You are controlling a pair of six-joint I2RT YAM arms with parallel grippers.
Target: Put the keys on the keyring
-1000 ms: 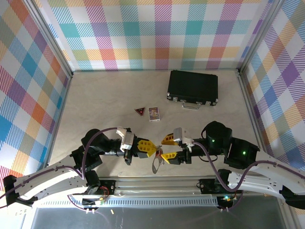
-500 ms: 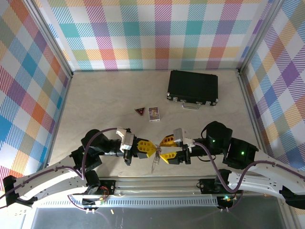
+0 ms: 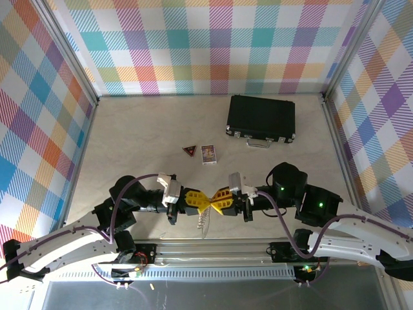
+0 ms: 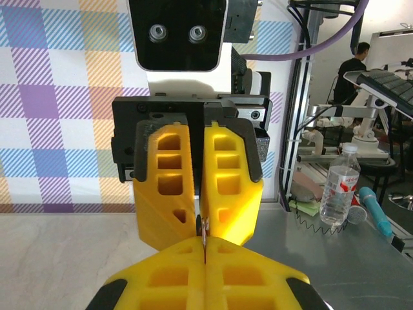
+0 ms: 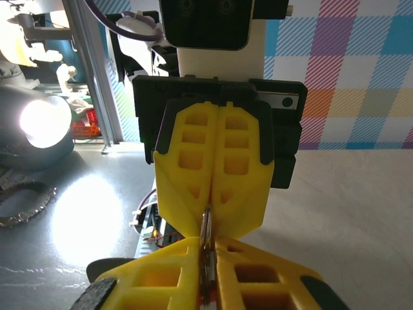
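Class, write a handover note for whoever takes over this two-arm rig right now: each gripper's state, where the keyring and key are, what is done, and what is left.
Left gripper: shut, pinching the keyring at its fingertips.
Right gripper: shut on the same keyring, tip to tip with the left.
The keyring is held in the air between both arms. Its chain hangs below the fingertips.
Key: too small to make out, so I cannot tell whether it is on the ring.
Done: ring lifted and gripped from both sides.
Left: find the key and thread it on, probably after one side regrips.
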